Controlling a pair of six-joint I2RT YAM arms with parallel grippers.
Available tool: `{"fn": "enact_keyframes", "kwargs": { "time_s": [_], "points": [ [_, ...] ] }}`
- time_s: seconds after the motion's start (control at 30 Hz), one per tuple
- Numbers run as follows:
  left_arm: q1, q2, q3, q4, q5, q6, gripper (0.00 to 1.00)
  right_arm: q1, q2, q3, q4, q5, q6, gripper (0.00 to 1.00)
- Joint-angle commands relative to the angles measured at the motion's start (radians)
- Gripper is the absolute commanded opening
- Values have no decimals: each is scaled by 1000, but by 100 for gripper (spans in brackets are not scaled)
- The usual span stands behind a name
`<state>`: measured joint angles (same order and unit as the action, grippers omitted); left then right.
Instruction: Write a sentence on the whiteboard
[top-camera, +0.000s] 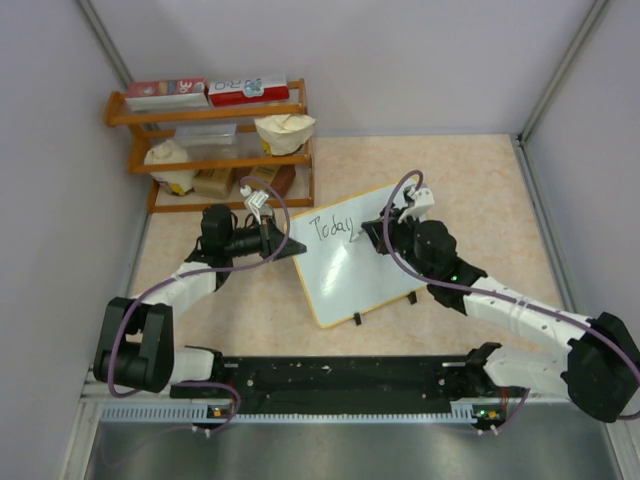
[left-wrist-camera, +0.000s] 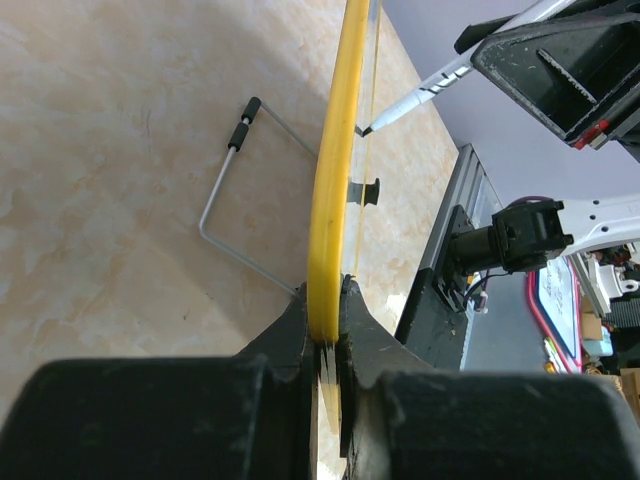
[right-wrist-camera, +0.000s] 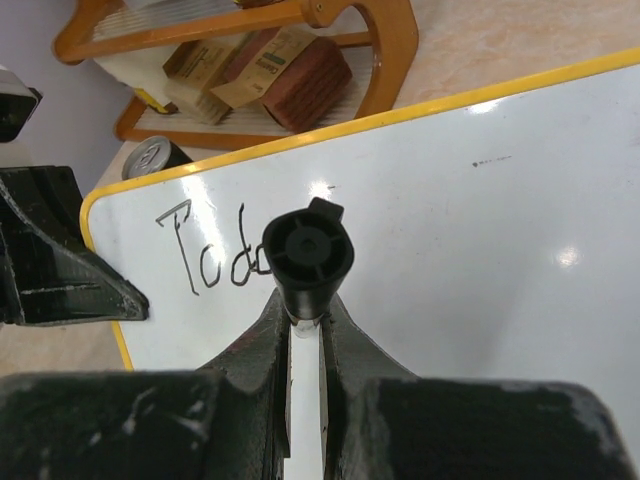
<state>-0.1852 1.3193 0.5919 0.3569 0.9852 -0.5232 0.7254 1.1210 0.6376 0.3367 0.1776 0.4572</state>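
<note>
Clamped by the left gripper on the yellow frame of the whiteboard, edge-on from the left wrist, wire stand behind. Clenched in the right gripper: a marker, tip at the board face. From that wrist, only "Toda" of the sentence beside the marker's cap; from above, "Today" in full. Board propped mid-table, near a wooden shelf.

The right claw was clamped on a marker, whose black end cap faced the camera. Just beyond the claw spread the yellow-framed whiteboard. Left of the marker the sentence showed "Toda", the rest hidden by the cap. Farther left, the left claw met the board's edge. Beyond, up-left, a wooden shelf held boxes.
</note>
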Motion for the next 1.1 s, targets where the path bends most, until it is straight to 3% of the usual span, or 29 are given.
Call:
{"fn": "enact_keyframes", "kwargs": {
  "time_s": [0.0,0.33,0.77,1.07],
  "points": [
    [-10,4,-20,-36,-68,147,0,-7,-33,-16,1,-41,3,0],
    [-10,8,-21,-33,-65,150,0,-29,-141,25,24,-67,-9,0],
    [-10,-2,-17,-36,-60,149,0,-115,17,184,-7,-82,-28,0],
    [-10,-5,-9,-61,-62,160,0,-115,74,168,7,-55,-20,0]
  ]
}}
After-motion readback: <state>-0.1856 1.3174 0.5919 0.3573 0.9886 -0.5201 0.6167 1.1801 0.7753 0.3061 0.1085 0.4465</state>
